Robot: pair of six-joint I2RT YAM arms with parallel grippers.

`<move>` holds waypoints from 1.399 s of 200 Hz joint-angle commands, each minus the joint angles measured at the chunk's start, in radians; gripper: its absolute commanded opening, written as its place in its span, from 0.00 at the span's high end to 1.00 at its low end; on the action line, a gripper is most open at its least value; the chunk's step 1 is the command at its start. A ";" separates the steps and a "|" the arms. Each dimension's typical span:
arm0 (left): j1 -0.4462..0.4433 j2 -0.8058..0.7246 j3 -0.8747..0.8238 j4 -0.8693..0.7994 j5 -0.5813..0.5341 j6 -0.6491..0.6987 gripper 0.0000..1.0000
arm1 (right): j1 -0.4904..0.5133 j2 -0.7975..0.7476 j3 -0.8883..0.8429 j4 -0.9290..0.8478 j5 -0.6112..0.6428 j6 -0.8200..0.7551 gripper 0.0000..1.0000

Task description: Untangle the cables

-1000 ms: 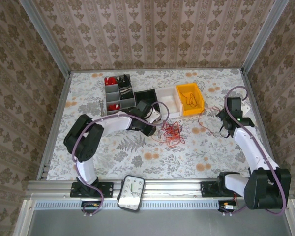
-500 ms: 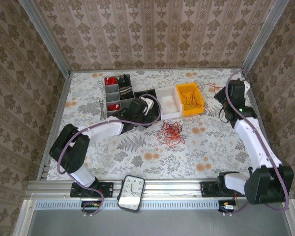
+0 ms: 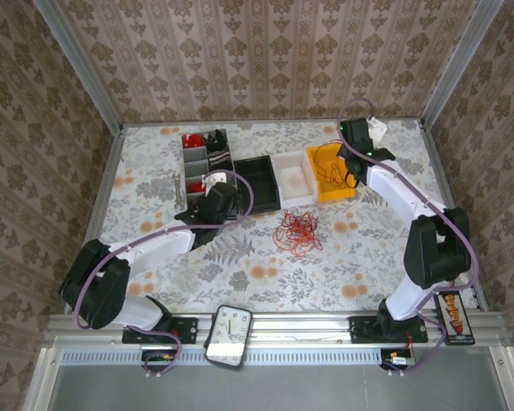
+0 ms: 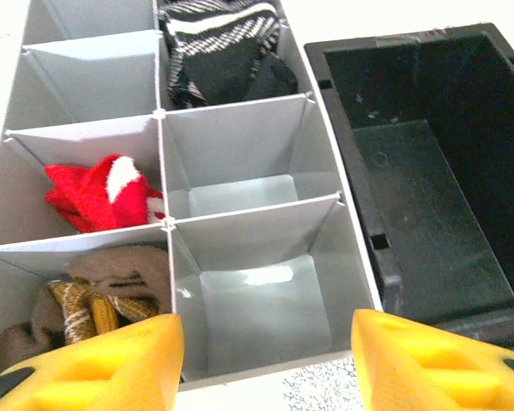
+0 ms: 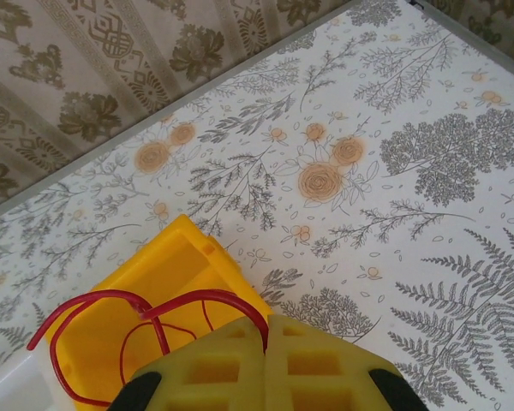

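Right now my right gripper (image 5: 265, 336) is pinched closed on a red cable (image 5: 197, 294) looping into the yellow bin (image 5: 167, 261). My left gripper (image 4: 265, 342) hangs partly open over the grey organizer (image 4: 240, 171). The other cables (image 3: 298, 229) lie tangled on the table (image 3: 368, 257).

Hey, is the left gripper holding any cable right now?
No, the left gripper is open above the grey organizer, with nothing in its grasp.

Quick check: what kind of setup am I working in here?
Likely a staged robot test booth: wallpapered panels in a metal frame, a floral table, and sorting bins beside tangled cables.
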 commanded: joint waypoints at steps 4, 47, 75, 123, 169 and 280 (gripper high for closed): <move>0.004 -0.015 -0.011 -0.002 -0.063 -0.048 0.46 | 0.007 0.060 0.062 -0.082 0.103 -0.018 1.00; 0.004 -0.013 -0.017 -0.003 -0.070 -0.055 0.46 | 0.025 0.101 0.084 -0.124 0.128 -0.059 1.00; 0.004 0.005 -0.007 0.008 -0.046 -0.043 0.46 | 0.042 0.121 0.083 -0.136 0.123 -0.084 1.00; -0.002 0.029 0.015 0.017 -0.016 -0.005 0.45 | 0.073 0.166 0.092 -0.124 0.008 -0.149 1.00; -0.011 0.042 0.024 0.013 -0.009 0.010 0.44 | 0.081 0.210 0.107 -0.122 -0.090 -0.156 1.00; -0.065 0.113 0.109 0.025 0.031 0.133 0.40 | 0.008 0.367 0.193 -0.126 -0.254 -0.101 0.99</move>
